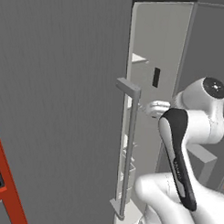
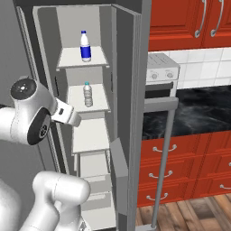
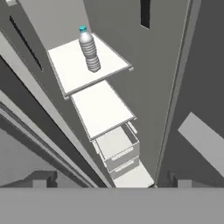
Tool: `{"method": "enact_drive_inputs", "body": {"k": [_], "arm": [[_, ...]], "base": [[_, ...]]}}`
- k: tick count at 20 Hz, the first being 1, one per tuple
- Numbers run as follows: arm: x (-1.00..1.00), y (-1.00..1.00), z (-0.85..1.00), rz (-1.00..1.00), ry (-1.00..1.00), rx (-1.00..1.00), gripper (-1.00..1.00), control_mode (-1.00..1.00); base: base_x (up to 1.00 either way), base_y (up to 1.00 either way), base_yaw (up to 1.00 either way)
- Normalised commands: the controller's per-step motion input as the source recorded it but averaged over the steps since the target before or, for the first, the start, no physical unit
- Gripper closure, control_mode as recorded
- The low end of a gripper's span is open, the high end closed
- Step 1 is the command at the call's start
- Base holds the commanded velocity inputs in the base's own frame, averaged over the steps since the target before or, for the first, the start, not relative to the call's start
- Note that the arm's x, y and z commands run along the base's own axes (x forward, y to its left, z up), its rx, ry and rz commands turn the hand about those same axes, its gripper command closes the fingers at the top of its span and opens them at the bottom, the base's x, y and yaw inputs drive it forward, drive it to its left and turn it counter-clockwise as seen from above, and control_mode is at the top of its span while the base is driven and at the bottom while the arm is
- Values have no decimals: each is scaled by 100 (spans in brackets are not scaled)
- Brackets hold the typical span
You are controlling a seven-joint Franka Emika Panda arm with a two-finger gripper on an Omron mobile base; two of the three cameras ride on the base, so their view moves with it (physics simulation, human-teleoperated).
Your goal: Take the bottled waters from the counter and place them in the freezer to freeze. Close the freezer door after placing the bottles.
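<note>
Both bottled waters stand upright inside the open freezer [image 2: 47, 27]. The white one with the blue label [image 2: 85, 46] is on the top shelf. The clear one with the teal cap [image 2: 88, 94] [image 3: 89, 49] is on the shelf below. My gripper [image 3: 111, 180] is open with nothing between its fingers, held back from the clear bottle and looking down over the shelves. The hand [image 2: 68, 115] [image 1: 154, 108] sits at the freezer's mouth, left of the middle shelves. The freezer door [image 2: 131, 113] [image 1: 59, 107] stands swung wide open, its long bar handle [image 1: 129, 151] [image 2: 163, 158] facing outward.
A bare white shelf [image 3: 103, 109] and white drawers [image 3: 117, 146] lie under the clear bottle. Right of the door runs the black marble counter [image 2: 198, 113] over red drawers [image 2: 180, 167], with a white toaster oven [image 2: 160, 72] on it. My arm's elbow [image 2: 27, 113] is close to the freezer's left edge.
</note>
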Motion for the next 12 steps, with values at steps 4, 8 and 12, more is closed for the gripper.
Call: {"method": "enact_drive_inputs", "body": {"k": [4,8,12], "arm": [[-100,-6,0,-4,7,0,-100,-100],[-96,-14,-2,-4,8,0,-100,-100],[-72,-18,-18,-5,8,0,-100,-100]], "base": [[0,0,0],[0,0,0],[0,0,0]]}}
